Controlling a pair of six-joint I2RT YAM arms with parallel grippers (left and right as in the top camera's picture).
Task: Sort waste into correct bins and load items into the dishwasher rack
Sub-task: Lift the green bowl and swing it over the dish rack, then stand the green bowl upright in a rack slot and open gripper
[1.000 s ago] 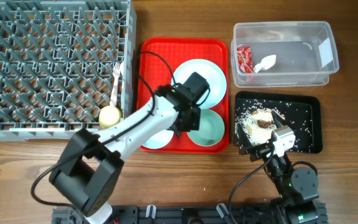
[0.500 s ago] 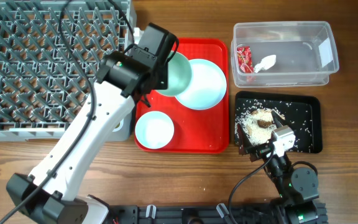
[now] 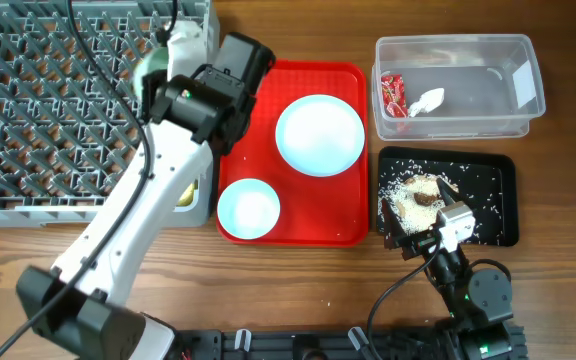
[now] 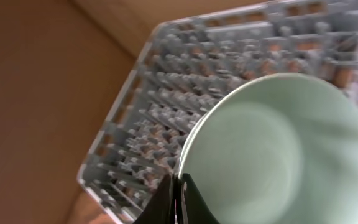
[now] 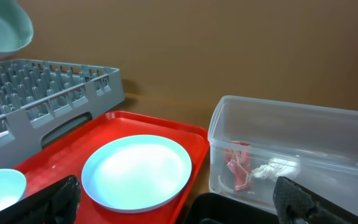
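My left gripper point(image 3: 168, 52) is shut on the rim of a pale blue bowl point(image 3: 148, 70) and holds it tilted above the right part of the grey dishwasher rack point(image 3: 28, 110). The left wrist view shows the bowl point(image 4: 278, 143) pinched in the jaws point(image 4: 179, 199) over the rack point(image 4: 229, 56). The plate point(image 3: 319, 134) and the other bowl point(image 3: 248, 208) lie on the red tray point(image 3: 343, 225). The yellow cup point(image 3: 182, 194) peeks out under the left arm. The wrapper point(image 3: 394, 93) and napkin point(image 3: 428, 100) lie in the clear tub point(image 3: 513, 80). Food scraps point(image 3: 418, 192) lie in the black tray point(image 3: 493, 200). My right gripper point(image 3: 418, 240) is open and empty at that tray's front edge.
The red tray stands between the rack and the two bins. The left arm reaches diagonally across the rack's right edge and the tray's left corner. The fork and spoon are hidden. The right wrist view shows the plate point(image 5: 135, 171), the tub point(image 5: 328, 124) and the raised bowl point(image 5: 2, 28).
My left gripper lifted a bowl off the red tray and carried it up and left over the rack. The plate is now fully uncovered. The right arm has not moved.
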